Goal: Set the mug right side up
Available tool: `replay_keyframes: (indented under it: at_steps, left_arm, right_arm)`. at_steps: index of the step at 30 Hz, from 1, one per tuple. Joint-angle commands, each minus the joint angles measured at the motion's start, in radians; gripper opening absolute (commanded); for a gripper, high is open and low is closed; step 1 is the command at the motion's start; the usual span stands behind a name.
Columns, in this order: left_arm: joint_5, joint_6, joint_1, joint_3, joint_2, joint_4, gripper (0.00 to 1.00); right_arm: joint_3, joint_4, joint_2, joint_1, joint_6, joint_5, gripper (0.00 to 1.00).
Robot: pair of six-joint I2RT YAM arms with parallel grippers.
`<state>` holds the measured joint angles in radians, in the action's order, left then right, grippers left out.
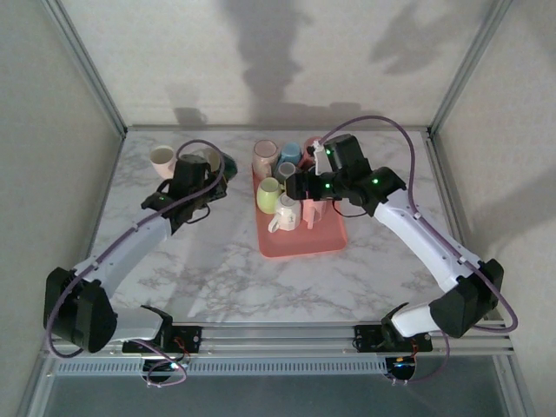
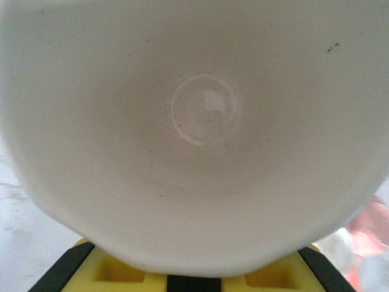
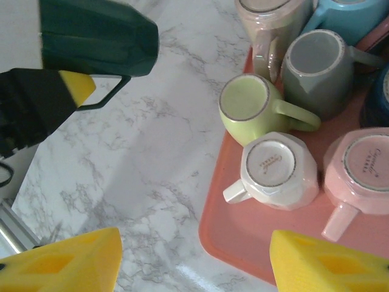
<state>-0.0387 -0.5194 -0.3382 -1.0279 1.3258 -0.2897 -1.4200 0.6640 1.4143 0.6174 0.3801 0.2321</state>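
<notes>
Top view: the dark green ceramic mug [image 1: 226, 164] is off the pink plastic tray [image 1: 323, 244], tipped sideways at 1 o'clock of the left gripper [image 1: 205, 172], so it looks half turned and not yet upright. Left wrist: the mug's pale inside [image 2: 203, 109] faces the lens, jaws clamped on its wall. Right wrist: the right gripper [image 3: 194, 264] is wide and empty, the mug at 10 o'clock.

Green mug [image 3: 97, 36] cut off at top edge; tray [image 3: 231, 243] cropped right.

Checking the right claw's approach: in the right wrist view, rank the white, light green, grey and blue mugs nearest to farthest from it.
1. white mug, front of the tray
2. light green mug, just behind it
3. grey mug, farther back, right
4. blue mug, far end
</notes>
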Motion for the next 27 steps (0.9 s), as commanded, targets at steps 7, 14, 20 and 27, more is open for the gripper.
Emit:
replay_keyframes:
  at_steps: [7,14,20,27]
  left_arm:
    - [0.134,0.177,0.111,-0.186,0.158,-0.111,0.00]
    - [0.165,0.234,0.157,-0.311,0.330,-0.137,0.00]
    - [0.232,0.269,0.169,-0.444,0.482,-0.179,0.00]
    - [0.236,0.291,0.185,-0.541,0.615,-0.195,0.00]
  right_arm:
    - [-0.061,0.008,0.039,-0.004,-0.026,0.039,0.67]
    - [-0.059,-0.004,0.054,-0.004,-0.022,0.049,0.67]
    - [-0.061,-0.001,0.067,-0.003,-0.029,0.047,0.67]
    - [-0.059,-0.009,0.084,-0.004,-0.039,0.052,0.68]
